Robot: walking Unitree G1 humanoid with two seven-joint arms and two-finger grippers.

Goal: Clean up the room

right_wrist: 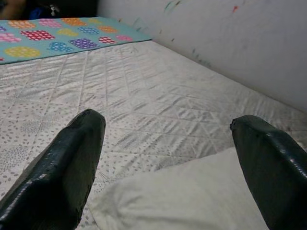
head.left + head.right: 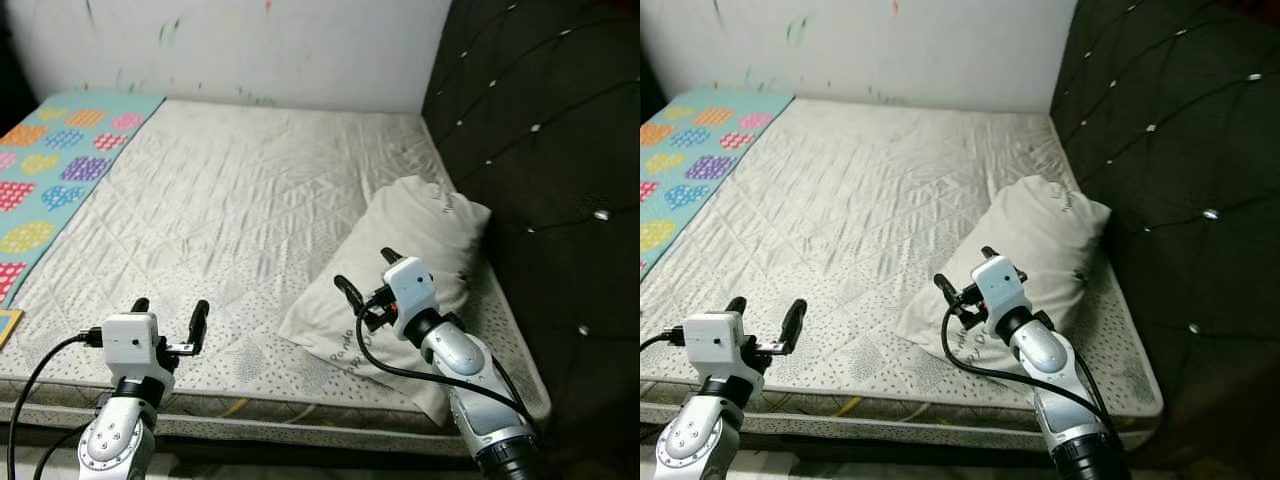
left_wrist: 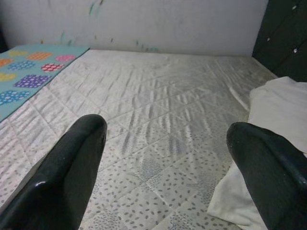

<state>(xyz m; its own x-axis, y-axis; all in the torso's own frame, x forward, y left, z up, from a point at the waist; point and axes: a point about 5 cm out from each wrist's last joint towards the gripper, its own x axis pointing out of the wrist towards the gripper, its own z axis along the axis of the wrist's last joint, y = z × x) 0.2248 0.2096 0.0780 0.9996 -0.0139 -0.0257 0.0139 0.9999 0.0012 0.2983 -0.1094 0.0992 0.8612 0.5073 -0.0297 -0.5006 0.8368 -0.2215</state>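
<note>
I've got the quilted mattress (image 2: 230,210) stretching ahead, dark padded headboard (image 2: 540,130) along my right, a teal patterned blanket (image 2: 55,165) on the far left edge. The white pillow (image 2: 420,235) lies by the headboard, near the front edge. My right gripper (image 2: 368,273) hovers over the pillow's near corner, fingers spread. My left gripper (image 2: 170,308) hangs above the front edge, fingers apart too.
</note>
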